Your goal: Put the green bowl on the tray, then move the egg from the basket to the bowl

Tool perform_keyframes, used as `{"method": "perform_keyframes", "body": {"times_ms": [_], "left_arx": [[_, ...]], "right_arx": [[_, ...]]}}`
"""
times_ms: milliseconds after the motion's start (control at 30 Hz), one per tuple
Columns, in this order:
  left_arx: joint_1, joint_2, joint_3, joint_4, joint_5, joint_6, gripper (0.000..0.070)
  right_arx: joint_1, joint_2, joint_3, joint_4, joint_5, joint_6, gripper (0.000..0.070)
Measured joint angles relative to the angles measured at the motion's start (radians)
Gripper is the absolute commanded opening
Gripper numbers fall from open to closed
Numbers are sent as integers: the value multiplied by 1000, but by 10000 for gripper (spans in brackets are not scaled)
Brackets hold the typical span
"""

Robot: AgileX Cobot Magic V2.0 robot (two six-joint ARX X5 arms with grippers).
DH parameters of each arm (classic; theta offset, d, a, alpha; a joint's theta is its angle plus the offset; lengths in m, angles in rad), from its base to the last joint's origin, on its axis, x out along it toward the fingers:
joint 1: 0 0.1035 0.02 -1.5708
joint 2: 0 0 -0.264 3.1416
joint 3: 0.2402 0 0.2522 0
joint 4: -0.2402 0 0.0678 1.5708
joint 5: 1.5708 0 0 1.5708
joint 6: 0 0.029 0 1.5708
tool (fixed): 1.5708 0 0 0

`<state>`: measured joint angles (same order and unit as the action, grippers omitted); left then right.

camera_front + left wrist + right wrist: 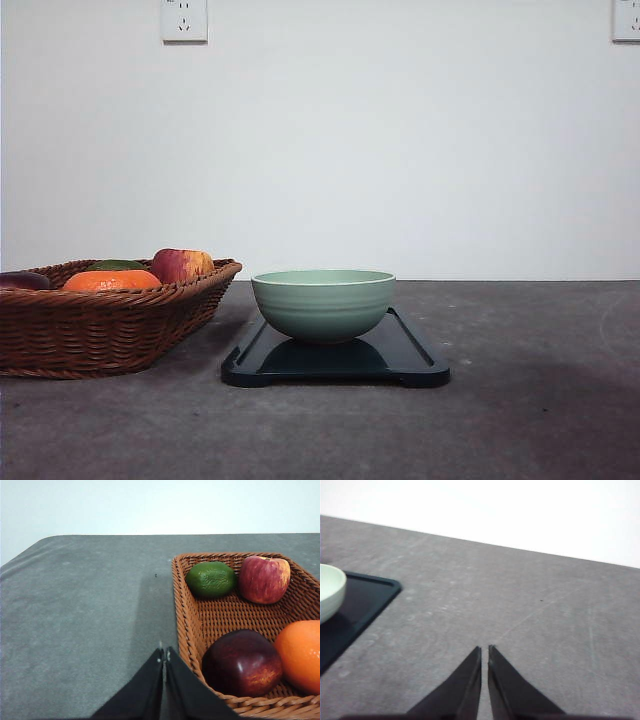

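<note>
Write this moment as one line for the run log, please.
green bowl: on tray | egg: not visible | basket: holds fruit | left gripper: shut, empty | right gripper: shut, empty

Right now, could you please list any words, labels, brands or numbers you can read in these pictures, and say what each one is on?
None: no readable text.
Wall sockets: slots, no lettering.
Green bowl, tray, basket and the fruit in it: plain, unmarked.

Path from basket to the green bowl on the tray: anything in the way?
Nothing visible. In the front view, bare table lies between the basket and the tray; the green bowl sits on the tray, its top open. The basket's own rim is all that needs clearing.
</note>
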<state>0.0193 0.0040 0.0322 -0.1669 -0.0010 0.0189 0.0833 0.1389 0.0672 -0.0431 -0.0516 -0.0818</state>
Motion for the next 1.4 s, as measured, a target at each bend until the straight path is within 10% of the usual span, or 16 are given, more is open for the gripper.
{"method": "perform_keyframes", "body": {"times_ms": [1400], "left_arx": [[0,0,0,-1,0,0,0]], "right_arx": [[-8,-136,-51,-4,0,0,15]]}}
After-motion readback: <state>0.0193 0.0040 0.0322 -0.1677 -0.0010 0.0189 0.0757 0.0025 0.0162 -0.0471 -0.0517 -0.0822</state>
